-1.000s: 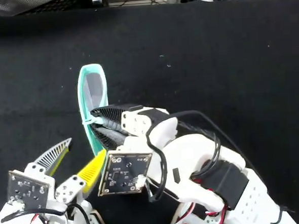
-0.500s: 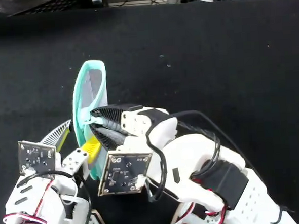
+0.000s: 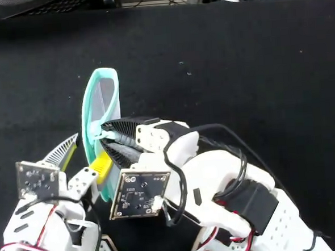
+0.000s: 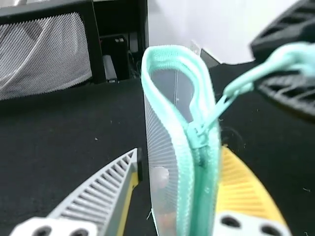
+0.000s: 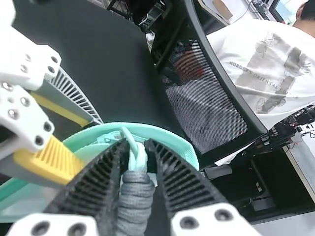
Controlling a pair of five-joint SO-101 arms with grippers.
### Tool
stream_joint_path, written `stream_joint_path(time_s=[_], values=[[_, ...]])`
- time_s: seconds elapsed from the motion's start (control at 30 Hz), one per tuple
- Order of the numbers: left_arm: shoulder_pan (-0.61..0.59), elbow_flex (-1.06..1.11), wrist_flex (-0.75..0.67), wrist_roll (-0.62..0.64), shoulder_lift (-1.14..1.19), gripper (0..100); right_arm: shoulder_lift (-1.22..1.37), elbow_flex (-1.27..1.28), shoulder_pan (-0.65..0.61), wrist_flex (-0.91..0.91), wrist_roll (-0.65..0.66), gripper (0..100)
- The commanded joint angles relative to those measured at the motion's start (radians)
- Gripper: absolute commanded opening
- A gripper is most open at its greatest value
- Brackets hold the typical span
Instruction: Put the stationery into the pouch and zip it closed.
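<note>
The pouch [image 3: 100, 101], clear mesh with a teal zip band, stands on its edge in the near left part of the table [image 3: 238, 70]. Its length runs away from the near edge.

The left pincer [image 3: 90, 148] is spread with one finger on each side of the pouch's near end. The yellow finger [image 4: 241, 187] lies against the pouch wall on the side facing the other arm. The tip of the grey ribbed finger [image 4: 98, 196] sits just beside the opposite wall, and whether it presses on it cannot be told.

The right pincer [image 5: 136, 146] comes in from the near right. Its black ribbed fingers are pressed together on the teal zip pull [image 5: 134, 150], which stretches taut from the slider [image 4: 197, 132]. Towards the near edge from the slider the zip band is joined. Beyond it, towards the far end of the pouch, the band gapes in an open loop.
</note>
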Motion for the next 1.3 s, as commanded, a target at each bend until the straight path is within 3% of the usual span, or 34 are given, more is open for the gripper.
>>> stream_joint_path(time_s=[0.0, 0.07, 0.17, 0.53, 0.7, 0.93, 1.07, 1.27], values=[[0.001, -0.044, -0.023, 0.008, -0.006, 12, -0.001, -0.024, -0.011, -0.012, 0.008, 1.2], [0.002, -0.048, -0.028, -0.003, -0.005, 2, -0.001, -0.024, -0.011, -0.012, 0.008, 1.2], [0.018, -0.042, -0.026, -0.057, -0.006, 4, -0.001, -0.01, -0.014, -0.017, 0.008, 1.2], [0.044, -0.042, -0.012, -0.061, -0.006, 3, 0.001, -0.002, -0.012, -0.072, -0.003, 1.2], [0.044, -0.042, 0.0, -0.061, -0.006, 3, 0.001, 0.007, -0.012, -0.127, -0.097, 1.2], [0.044, -0.042, 0.0, -0.061, -0.006, 3, 0.001, 0.16, 0.052, -0.353, -0.101, 1.2], [0.044, -0.042, 0.0, -0.061, -0.006, 3, 0.001, 0.217, 0.126, -0.489, -0.193, 1.2], [0.044, -0.042, 0.0, -0.061, -0.006, 3, 0.021, 0.231, 0.16, -0.529, -0.213, 1.2]])
